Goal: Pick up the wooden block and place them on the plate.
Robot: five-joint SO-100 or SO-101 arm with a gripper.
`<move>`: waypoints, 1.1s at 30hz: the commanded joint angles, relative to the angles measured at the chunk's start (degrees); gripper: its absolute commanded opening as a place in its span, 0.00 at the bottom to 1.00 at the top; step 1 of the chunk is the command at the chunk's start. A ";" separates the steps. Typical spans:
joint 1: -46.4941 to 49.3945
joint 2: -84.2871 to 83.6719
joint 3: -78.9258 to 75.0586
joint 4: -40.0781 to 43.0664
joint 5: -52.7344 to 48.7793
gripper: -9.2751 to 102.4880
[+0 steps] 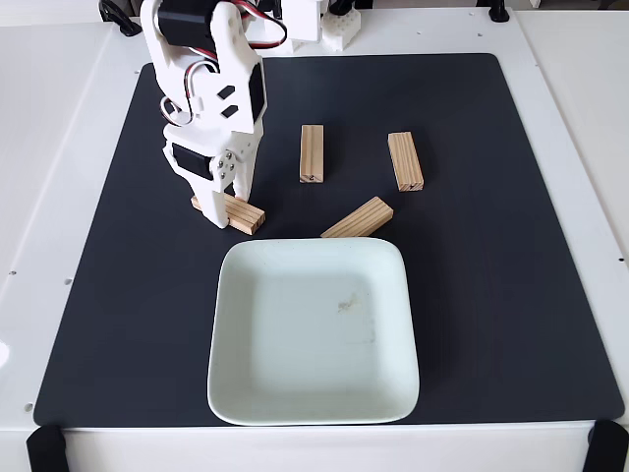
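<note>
A white table (59, 147) carries a black mat (511, 246) under plate (241, 393) and blocks (312, 152).

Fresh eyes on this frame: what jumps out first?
The white arm at upper left, its end effector down over one wooden block on the black mat; whether it has gripped is unclear. Next, the big pale square plate at bottom center, with no blocks on it. Three more blocks lie above it: two upright ones and a slanted one at the plate's top rim.

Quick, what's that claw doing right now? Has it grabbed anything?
Claw: down over the leftmost block, fingers on either side of it; whether it is squeezed shut cannot be told.
</note>
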State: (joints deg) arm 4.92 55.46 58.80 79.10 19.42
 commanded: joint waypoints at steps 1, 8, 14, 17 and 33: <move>-0.18 0.35 -1.49 -0.70 0.53 0.08; 0.26 2.02 5.36 -5.71 0.35 0.08; -0.26 17.23 20.65 -12.74 -0.97 0.08; -2.02 26.54 27.95 -12.74 -5.98 0.08; -8.96 55.37 38.41 -12.92 -27.60 0.08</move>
State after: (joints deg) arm -3.25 108.46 100.55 66.88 -7.21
